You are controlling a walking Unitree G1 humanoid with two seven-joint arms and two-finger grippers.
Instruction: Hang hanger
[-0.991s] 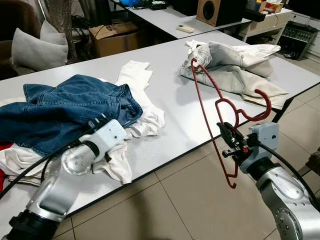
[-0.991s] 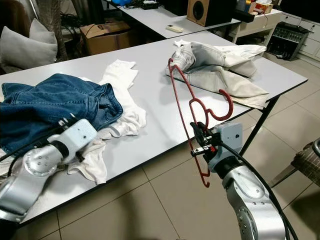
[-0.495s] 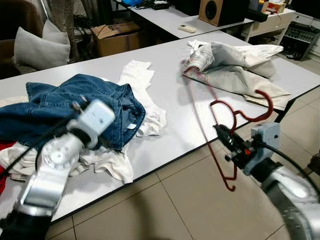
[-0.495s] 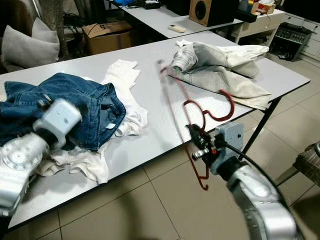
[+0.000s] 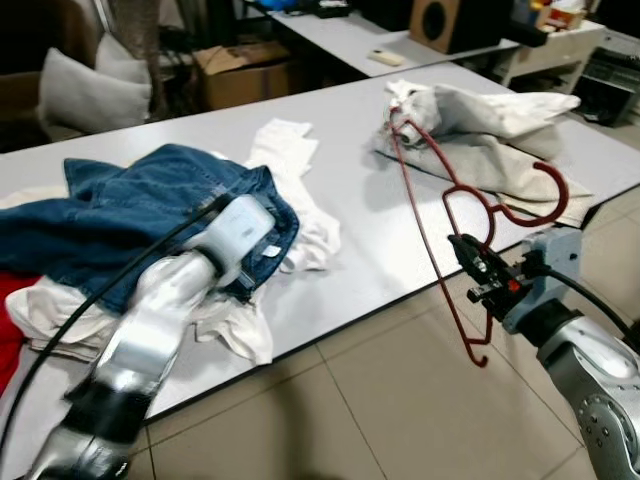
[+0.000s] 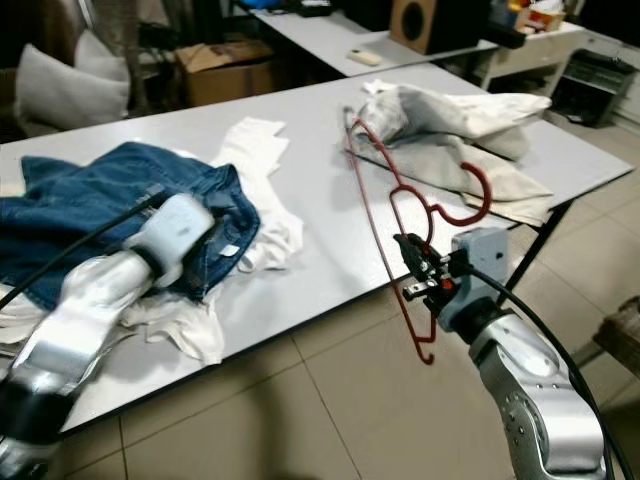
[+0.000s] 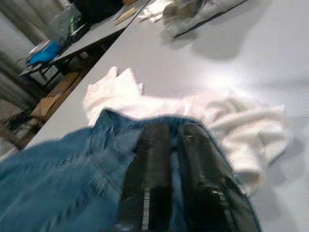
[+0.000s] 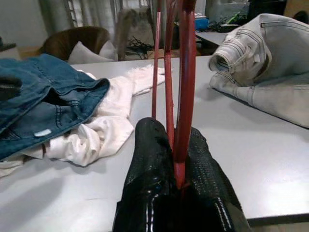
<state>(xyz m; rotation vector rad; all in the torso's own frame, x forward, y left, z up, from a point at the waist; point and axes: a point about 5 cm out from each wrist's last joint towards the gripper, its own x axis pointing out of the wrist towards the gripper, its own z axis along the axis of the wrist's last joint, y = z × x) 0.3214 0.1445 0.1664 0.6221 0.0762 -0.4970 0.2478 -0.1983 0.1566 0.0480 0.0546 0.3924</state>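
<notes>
Right pincer point(image 5: 478, 268) clamps red hanger point(image 5: 425, 215).

The left hand point(image 7: 169, 183) is a dark blur over the blue jeans point(image 7: 58, 179), so whether its fingers grip cloth cannot be told. The red hanger point(image 8: 181, 72) is cut off by the top edge in the right wrist view. A red cloth point(image 5: 8, 335) at the left edge of the left eye view is mostly out of frame.
</notes>
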